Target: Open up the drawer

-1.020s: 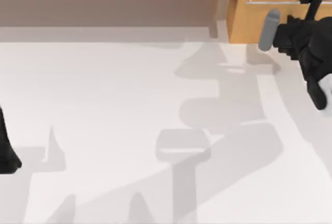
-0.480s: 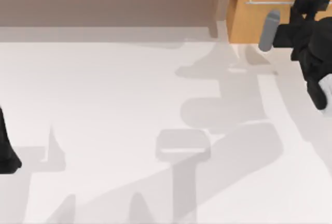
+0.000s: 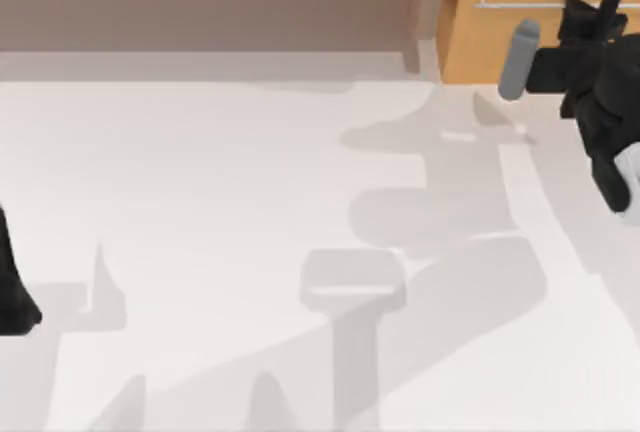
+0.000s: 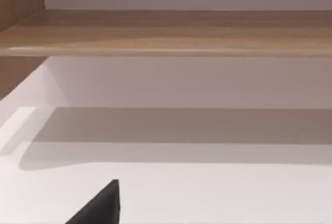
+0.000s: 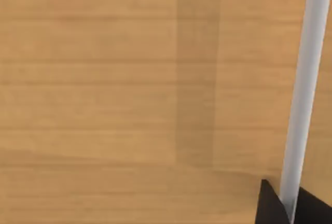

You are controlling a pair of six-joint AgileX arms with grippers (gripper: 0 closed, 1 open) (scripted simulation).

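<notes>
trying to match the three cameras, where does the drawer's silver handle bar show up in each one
Top view: the handle bar runs across the orange-tan drawer front at upper right, with the right gripper at its right part.
Left wrist view: the shelf unit above the white table.
Right wrist view: handle bar against the drawer front.
Shared landmark: the orange-tan drawer front.

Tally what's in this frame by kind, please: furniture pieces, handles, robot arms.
Drawers: 1, the drawer, still closed
Shelf units: 1, the shelf unit
Bar handles: 1, the handle, with the right gripper at it
Robot arms: 2, with the left arm parked at the table's left edge
Total: 5
</notes>
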